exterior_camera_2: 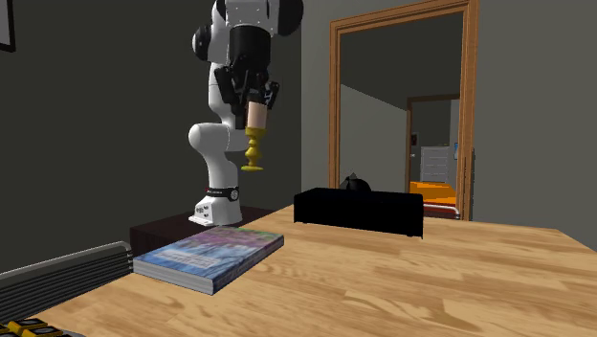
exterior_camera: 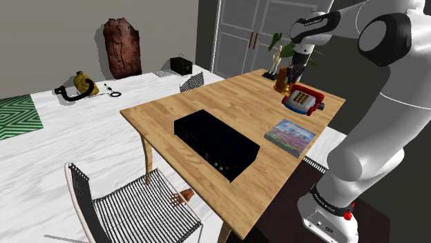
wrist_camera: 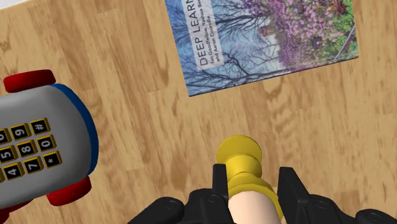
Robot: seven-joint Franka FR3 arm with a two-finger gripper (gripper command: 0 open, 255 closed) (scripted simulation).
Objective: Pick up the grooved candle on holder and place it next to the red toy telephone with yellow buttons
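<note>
My gripper is shut on the candle, a pale cylinder on a gold turned holder, and carries it upright well above the wooden table. In the wrist view the fingers clasp the candle body, and the gold holder points down at bare wood. The toy telephone, with a grey face, red wheels and yellow-rimmed number buttons, lies on the table to one side of the candle. In the shoulder view the gripper hangs just above the red telephone.
A picture-covered book lies near the telephone, shown as the book beyond the candle. A long black box takes up the table's middle. A plant and small figure stand at the far corner. A wire chair stands by the near edge.
</note>
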